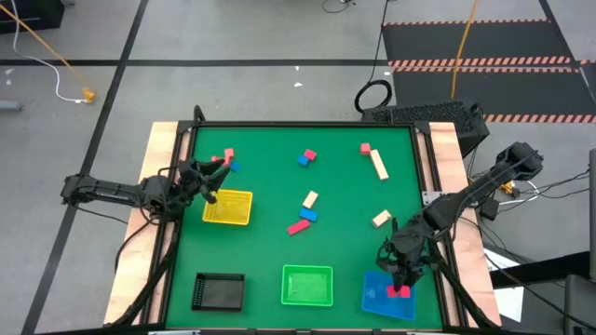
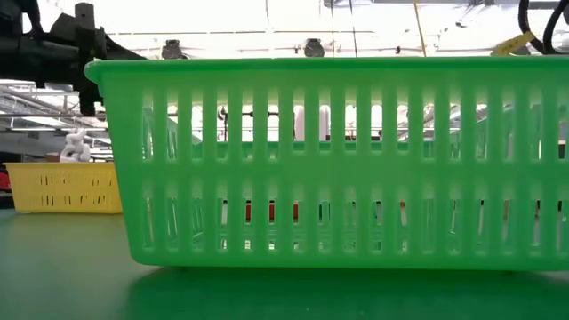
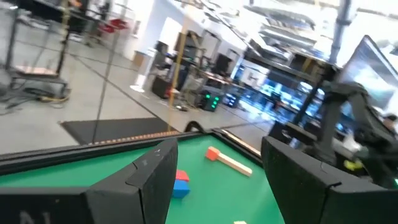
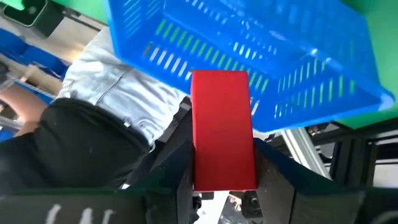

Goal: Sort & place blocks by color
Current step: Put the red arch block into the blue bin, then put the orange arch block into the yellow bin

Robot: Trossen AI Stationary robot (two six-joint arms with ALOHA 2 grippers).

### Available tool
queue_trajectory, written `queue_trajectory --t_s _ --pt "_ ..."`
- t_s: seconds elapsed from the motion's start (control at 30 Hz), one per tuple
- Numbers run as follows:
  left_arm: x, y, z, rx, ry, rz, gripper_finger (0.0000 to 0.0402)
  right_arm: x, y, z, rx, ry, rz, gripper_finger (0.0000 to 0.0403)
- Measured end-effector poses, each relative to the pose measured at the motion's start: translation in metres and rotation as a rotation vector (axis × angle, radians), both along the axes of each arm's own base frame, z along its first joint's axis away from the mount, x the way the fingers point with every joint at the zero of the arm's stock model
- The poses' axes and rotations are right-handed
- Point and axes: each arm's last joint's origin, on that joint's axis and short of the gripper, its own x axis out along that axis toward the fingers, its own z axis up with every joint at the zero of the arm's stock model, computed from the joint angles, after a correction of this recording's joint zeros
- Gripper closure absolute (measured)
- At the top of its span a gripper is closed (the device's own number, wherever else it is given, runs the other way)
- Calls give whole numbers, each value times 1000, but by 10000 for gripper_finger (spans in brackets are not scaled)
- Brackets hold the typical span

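Small blocks lie scattered on the green table: red blocks and a blue one (image 1: 226,161) by the left gripper, a red and blue pair (image 1: 306,157), a red cube with a cream bar (image 1: 375,161), and cream (image 1: 310,198), blue (image 1: 309,215), pink (image 1: 297,227) and cream (image 1: 381,219) pieces in the middle. My left gripper (image 1: 214,179) hovers open beside the yellow tray (image 1: 228,207) and holds nothing; its wrist view shows its open fingers (image 3: 155,171) and blocks beyond. My right gripper (image 1: 399,276) is over the blue tray (image 1: 377,302), shut on a red block (image 4: 222,137). My right gripper pinches the red block (image 4: 222,174) between its two fingers, one on each long side of its near end. The fingers point down at a slant. The block is lifted clear and sticks out past the fingertips toward the blue tray's (image 4: 249,50) inside.
A green tray (image 1: 307,285) and a black tray (image 1: 219,291) sit along the near edge; the green tray (image 2: 329,160) fills the low view, with the yellow tray (image 2: 62,187) behind at left. Wooden rails border the table's left and right sides.
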Motion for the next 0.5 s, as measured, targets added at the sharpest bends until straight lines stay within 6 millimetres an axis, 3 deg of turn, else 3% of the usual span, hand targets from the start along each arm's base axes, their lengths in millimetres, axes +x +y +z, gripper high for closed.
queue_trajectory --t_s 0.13,0.3,0.5 --pt "0 0 0 -41 -26 11 169 1 1 -3 -18 -8 7 271" --pt "0 0 0 -51 -34 6 169 3 0 -4 -65 -49 -40 221" --pt "1 -3 1 -54 -47 -120 169 3 0 -4 -70 -83 -18 167"
